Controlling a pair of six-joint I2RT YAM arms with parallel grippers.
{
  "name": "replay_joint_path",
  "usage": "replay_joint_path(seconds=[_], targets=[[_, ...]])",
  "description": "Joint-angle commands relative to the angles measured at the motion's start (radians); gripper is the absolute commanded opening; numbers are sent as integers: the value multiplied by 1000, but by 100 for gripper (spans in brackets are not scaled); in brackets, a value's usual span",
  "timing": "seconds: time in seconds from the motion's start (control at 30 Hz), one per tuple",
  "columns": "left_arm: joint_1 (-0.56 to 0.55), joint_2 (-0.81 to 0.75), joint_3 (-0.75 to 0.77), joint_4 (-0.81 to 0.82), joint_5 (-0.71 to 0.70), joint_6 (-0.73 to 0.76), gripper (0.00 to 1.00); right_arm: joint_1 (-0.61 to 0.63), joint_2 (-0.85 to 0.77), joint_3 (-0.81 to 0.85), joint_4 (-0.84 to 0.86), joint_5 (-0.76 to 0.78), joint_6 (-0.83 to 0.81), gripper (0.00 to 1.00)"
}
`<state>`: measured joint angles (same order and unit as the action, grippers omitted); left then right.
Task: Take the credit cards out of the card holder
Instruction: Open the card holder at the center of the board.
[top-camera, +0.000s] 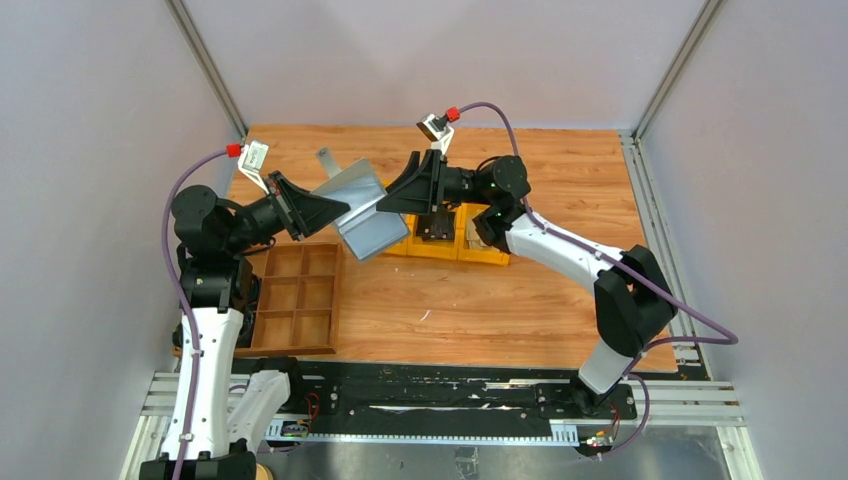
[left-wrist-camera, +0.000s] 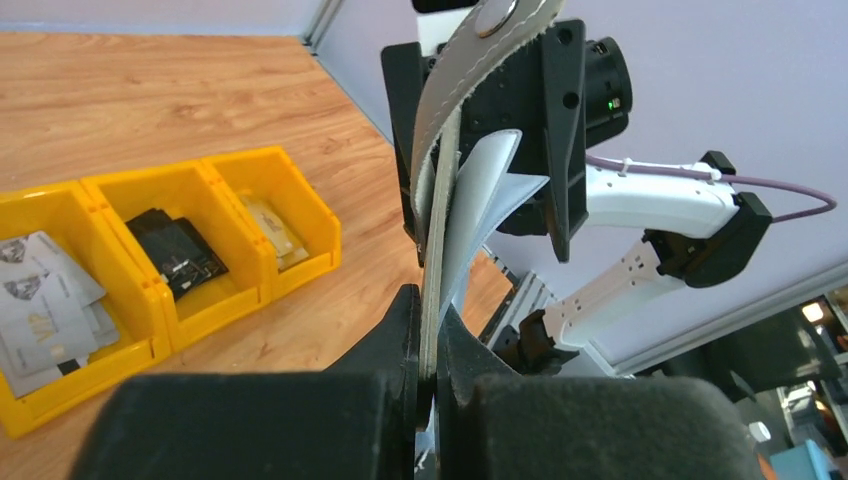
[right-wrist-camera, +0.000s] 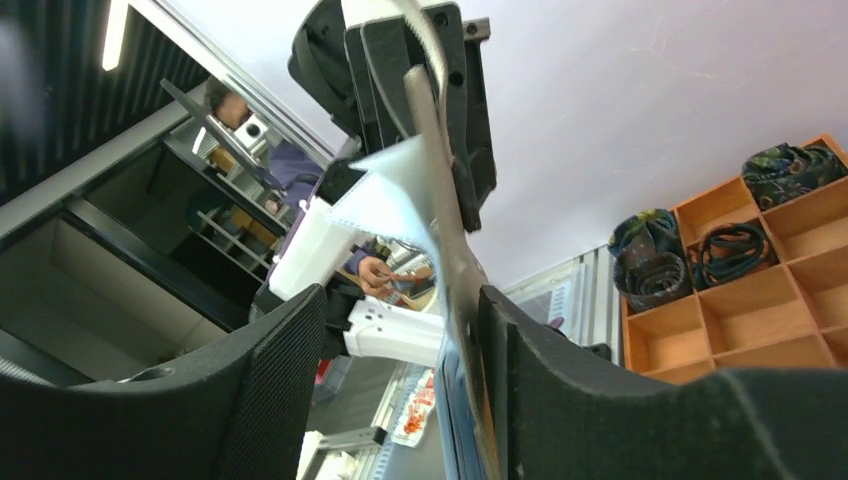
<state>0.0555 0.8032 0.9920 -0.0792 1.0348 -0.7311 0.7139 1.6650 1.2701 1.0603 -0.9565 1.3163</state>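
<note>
The grey-blue card holder (top-camera: 365, 225) hangs in the air above the table, part-open, its tab (top-camera: 328, 160) sticking up. My left gripper (top-camera: 335, 212) is shut on one edge of it; in the left wrist view the leaf (left-wrist-camera: 440, 200) runs up from the pinched jaws (left-wrist-camera: 430, 340). My right gripper (top-camera: 388, 200) is at the opposite edge with its jaws open. There the holder (right-wrist-camera: 440, 230) rests against one of the fingers (right-wrist-camera: 520, 350), with a wide gap to the other. Light grey credit cards (left-wrist-camera: 45, 300) and a tan card (left-wrist-camera: 270, 225) lie in yellow bins.
A row of yellow bins (top-camera: 450, 240) stands under the right gripper; the middle one holds a black blocky item (left-wrist-camera: 180, 250). A brown wooden compartment tray (top-camera: 295, 300) sits at the left by the left arm, some cells (right-wrist-camera: 700, 255) holding rolled items.
</note>
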Motion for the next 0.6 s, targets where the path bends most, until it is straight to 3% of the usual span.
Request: replay_joint_path(seconds=[0.0,0.2,0.57], targets=[[1,0,11,-39,-82,12,0,12,-26,-69,137,-56,33,62],[4,11,30,-33,-90,-42,0,8,-70,-169,168,-78,15,64],[6,18,56,-11,-66,-110,0,5,-160,-238,-70,-91,-226,66]])
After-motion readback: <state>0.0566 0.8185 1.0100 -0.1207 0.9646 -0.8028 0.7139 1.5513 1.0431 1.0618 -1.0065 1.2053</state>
